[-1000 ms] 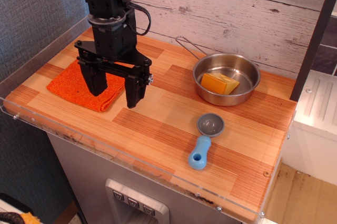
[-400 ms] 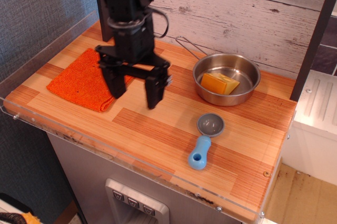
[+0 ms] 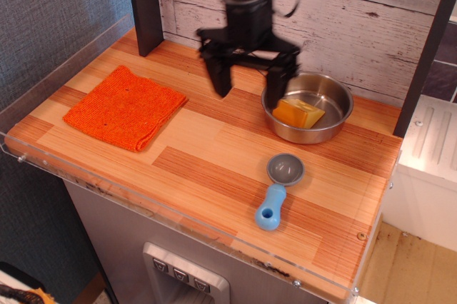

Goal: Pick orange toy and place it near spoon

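The orange toy (image 3: 298,113), a yellow-orange wedge block, lies inside the steel bowl (image 3: 335,122) at the back right of the table. The spoon (image 3: 278,188), with a round grey bowl and a light-blue handle, lies on the wood in front of the steel bowl. My black gripper (image 3: 248,91) hangs open and empty above the table, just left of the steel bowl. Its right finger (image 3: 275,90) is over the bowl's left rim, next to the toy.
A flat bright-orange knitted cloth (image 3: 125,107) lies at the left of the table. A clear plastic lip runs along the front and left edges. A plank wall stands behind, with a dark post (image 3: 145,4) at back left.
The gripper has moved right and back, from over the orange cloth to beside the steel bowl. It stayed open. The toy, spoon and cloth have not moved.
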`<state>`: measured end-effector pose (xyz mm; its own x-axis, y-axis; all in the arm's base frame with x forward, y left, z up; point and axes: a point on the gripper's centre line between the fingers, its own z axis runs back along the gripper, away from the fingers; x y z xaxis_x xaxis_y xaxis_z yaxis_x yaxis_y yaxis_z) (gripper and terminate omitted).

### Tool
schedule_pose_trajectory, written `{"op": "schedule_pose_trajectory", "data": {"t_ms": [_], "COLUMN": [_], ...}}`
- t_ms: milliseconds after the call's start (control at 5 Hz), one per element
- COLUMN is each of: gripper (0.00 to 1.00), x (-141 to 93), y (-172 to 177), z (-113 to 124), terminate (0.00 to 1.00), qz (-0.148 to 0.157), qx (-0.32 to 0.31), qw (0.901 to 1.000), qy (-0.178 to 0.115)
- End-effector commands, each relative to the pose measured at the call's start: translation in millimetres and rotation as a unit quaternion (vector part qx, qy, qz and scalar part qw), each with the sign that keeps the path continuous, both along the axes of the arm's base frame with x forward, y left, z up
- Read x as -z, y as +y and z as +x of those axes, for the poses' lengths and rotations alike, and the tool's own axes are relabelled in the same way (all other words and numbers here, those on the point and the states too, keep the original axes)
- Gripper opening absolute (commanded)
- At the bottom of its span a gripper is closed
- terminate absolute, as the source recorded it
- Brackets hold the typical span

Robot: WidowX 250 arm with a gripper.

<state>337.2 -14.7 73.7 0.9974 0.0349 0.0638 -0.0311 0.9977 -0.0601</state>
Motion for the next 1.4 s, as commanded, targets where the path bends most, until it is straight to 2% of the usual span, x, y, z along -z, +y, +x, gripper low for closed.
{"op": "schedule_pose_trajectory", "data": {"t_ms": [0,400,1200], "gripper": [1.0,1.0,1.0], "x": [-12.1,7.0,33.8], "y": [-30.1,-28.9,-41.9], "z": [41.0,43.0,46.1], "terminate": [0.0,0.0,0.0], "qz": [0.022,0.037,0.037], "qx": [-0.008,-0.001,0.02], "qw": [0.9989,0.9991,0.9985], "qy": [-0.04,-0.021,-0.037]}}
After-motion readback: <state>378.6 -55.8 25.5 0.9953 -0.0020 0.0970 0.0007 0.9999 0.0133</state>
